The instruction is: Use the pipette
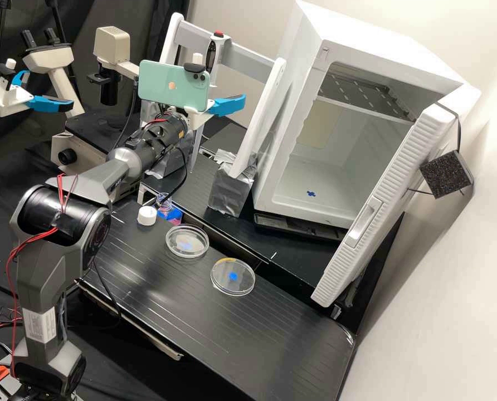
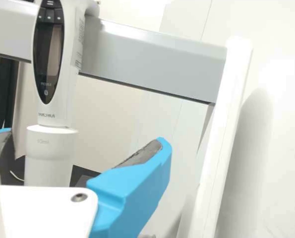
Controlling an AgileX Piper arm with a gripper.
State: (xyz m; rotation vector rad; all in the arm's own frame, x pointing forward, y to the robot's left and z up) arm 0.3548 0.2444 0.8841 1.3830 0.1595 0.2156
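Hand [image 2: 80, 141]: mine, spread open, faced the pipette [image 2: 54, 110]
Rack [image 2: 154, 64]: carried it near the upper edge
Grip: wanted centring, then gentle closing

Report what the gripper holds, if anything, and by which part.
Nothing is held: the fingers stand open, and the pipette hangs on its rack.

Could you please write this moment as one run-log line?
Pipette at stand crossbar, ungripped | pincer open, facing pipette | white cap beside bottle | two clear dishes on bench | cabinet door open
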